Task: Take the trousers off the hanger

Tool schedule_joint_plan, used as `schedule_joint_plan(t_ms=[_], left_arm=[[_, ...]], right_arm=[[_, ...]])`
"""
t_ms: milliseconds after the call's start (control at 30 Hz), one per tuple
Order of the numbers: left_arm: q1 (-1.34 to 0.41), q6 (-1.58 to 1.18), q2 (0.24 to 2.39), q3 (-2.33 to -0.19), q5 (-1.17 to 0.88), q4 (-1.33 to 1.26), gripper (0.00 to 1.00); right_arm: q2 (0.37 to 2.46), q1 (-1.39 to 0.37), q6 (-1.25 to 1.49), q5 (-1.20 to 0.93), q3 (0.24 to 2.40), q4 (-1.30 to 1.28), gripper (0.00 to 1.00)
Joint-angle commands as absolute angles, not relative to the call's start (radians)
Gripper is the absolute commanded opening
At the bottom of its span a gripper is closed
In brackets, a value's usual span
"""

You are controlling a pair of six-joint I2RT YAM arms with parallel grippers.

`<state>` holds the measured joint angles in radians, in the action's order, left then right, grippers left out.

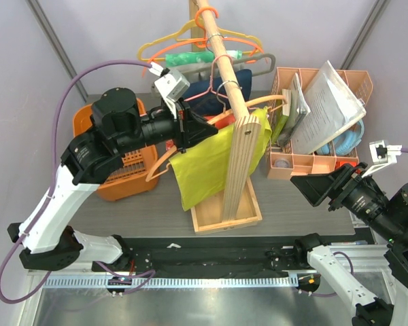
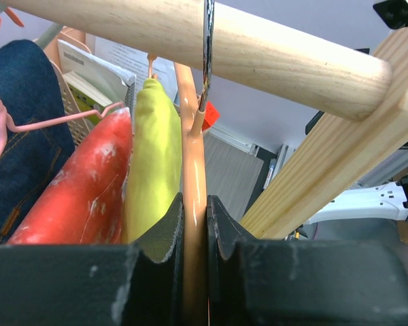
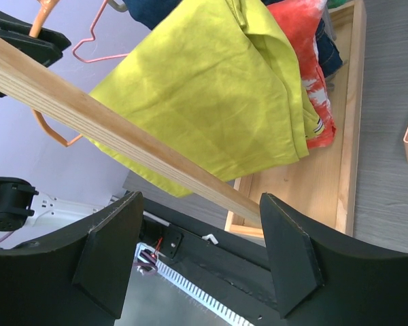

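Trousers [image 1: 202, 166]: yellow-green cloth draped over the hanger [image 1: 160, 163], hanging mid-frame in the top view, just left of the wooden upright [image 1: 241, 163], hem above the wooden tray [image 1: 250, 216].
Hanger: peach plastic, hung from the wooden rail [image 1: 224, 54]. Its hook seems to be the metal one over the rail, though the left wrist view is too close to be sure.
Left end effector [image 2: 194, 224]: at the hanger's left side, fingers pressed together on the peach bar, pinching it.
Right end effector [image 3: 198, 204]: lower right of the top view, fingers spread wide, well apart from the trousers.
Neighbours: red patterned cloth [image 3: 306, 41] just beside the trousers, navy garment [image 2: 20, 136] beyond it.
Worktop [image 1: 292, 207]: grey, with an orange basket [image 1: 126, 173] at left.
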<state>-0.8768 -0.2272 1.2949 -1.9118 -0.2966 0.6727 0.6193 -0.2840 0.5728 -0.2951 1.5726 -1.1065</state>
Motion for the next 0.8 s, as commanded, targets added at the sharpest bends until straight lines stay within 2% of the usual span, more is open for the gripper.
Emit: schedule_joint_plan(t_ms=[0, 467, 767], left_arm=[[-0.874, -0.229, 1.246, -2.008, -0.307, 0.465, 0.00], [-0.873, -0.202, 1.160, -2.003, -0.265, 0.538, 0.00], [-0.874, -0.198, 1.091, -1.976, -0.249, 0.614, 0.00]], right_arm=[[0.615, -0.282, 0.552, -0.304, 1.601, -1.100, 0.75], [0.629, -0.282, 0.523, -0.331, 1.621, -1.124, 0.75], [0.672, -0.282, 0.390, -0.492, 1.698, -1.158, 0.76]])
